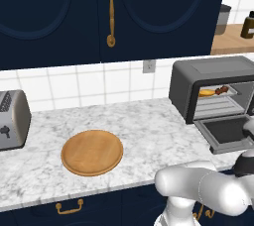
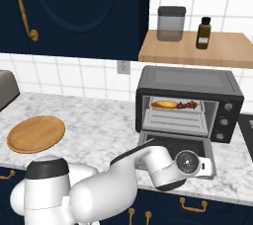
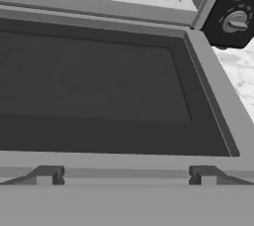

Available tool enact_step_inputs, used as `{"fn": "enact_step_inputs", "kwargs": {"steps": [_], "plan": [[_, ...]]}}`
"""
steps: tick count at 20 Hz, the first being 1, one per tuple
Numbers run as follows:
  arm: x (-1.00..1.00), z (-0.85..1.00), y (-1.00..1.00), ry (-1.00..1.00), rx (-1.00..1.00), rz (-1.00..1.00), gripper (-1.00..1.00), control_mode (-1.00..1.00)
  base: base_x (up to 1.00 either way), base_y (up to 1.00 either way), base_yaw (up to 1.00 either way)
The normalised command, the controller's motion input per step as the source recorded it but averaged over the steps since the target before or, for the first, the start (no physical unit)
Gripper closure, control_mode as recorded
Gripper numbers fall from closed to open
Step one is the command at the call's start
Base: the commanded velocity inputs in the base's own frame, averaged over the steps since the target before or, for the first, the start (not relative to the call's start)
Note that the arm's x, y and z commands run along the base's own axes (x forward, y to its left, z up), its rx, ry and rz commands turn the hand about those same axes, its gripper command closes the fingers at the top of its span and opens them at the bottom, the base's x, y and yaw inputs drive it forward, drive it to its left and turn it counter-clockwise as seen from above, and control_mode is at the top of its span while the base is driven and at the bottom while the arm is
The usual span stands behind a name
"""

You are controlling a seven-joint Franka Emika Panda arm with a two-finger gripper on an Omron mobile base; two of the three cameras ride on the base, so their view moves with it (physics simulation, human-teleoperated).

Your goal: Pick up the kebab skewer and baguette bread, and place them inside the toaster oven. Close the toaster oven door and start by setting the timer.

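Observation:
The toaster oven (image 1: 208, 71) (image 2: 188, 81) stands on the counter with its door (image 1: 225, 131) (image 2: 168, 145) dropped flat open. On its rack lie the yellow-orange baguette bread (image 1: 207, 92) (image 2: 163, 104) and, just right of it, the dark kebab skewer (image 1: 222, 90) (image 2: 187, 104). My gripper (image 2: 201, 165) hovers at the door's front right edge, open and holding nothing. In the hand view the door's dark glass (image 3: 99, 91) spreads out close below, its bar handle (image 3: 124, 170) nearest me and a timer knob (image 3: 235, 22) at the upper right.
A round wooden plate (image 1: 92, 152) (image 2: 35, 133) lies on the marble counter to the left, and a silver slot toaster (image 1: 12, 118) stands at the far left. A wooden shelf (image 2: 197, 51) above the oven carries a jar (image 2: 171, 22) and a bottle (image 2: 203, 32).

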Motion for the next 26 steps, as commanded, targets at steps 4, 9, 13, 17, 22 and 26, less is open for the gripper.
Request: {"fn": "enact_step_inputs", "kwargs": {"steps": [4,9,13,17,22,26], "plan": [[-0.19,-0.32,0.00,0.06,0.00,0.00,-1.00,-1.00,0.00,0.00,0.00],[-0.20,-0.35,0.00,0.03,0.00,0.00,-1.00,-1.00,0.00,0.00,0.00],[-0.42,-0.14,0.00,0.00,0.00,0.00,-1.00,-1.00,0.00,0.00,0.00],[-0.44,-0.36,0.00,0.00,0.00,-0.01,-1.00,-1.00,0.00,0.00,0.00],[-0.06,-0.40,0.02,-0.03,0.01,0.00,-1.00,-1.00,0.00,0.00,0.00],[0.02,-0.21,0.06,-0.13,0.03,0.00,-1.00,-1.00,0.00,0.00,0.00]]}}
